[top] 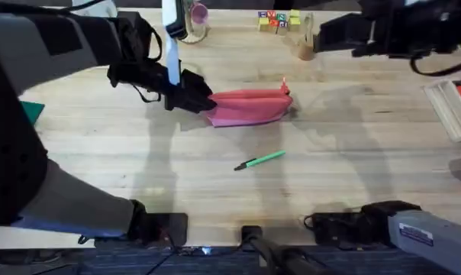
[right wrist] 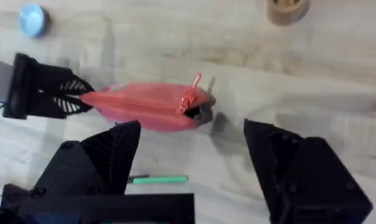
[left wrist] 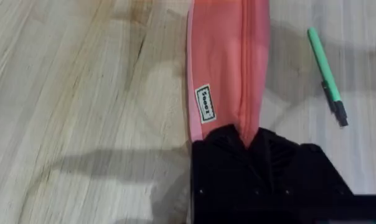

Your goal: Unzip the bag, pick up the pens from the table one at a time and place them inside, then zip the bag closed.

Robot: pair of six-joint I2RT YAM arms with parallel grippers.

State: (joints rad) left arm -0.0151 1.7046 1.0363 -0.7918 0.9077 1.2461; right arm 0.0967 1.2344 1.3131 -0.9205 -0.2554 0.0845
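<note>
The table [top: 101, 145] is made of long light wooden planks with soft brown lines in them, and it looks smooth and hard. In the middle lies the bag [top: 249, 107], a long pink-red pouch made of soft cloth, puffy in the middle and thin at the ends, with a little white label sewn on its side. The left gripper [top: 192, 98] has pinched one end of the bag between its black fingers and is closed on it. At the other end of the bag a small red pull tab [right wrist: 189, 93] sticks up. The mouth looks a tiny bit open there, but the rest of the zipper looks shut, so I think the unzipping is only just starting. The right gripper [right wrist: 191, 165] hangs behind and to the right of the bag with its two black fingers spread wide and nothing in them. The pen [top: 259, 160] is thin and light green with a dark tip, and it looks hard and slippery like plastic. It lies flat on the table near the bag, not touching it. So the pen is not picked up yet, and the bag must be opened, filled and zipped shut.
</note>
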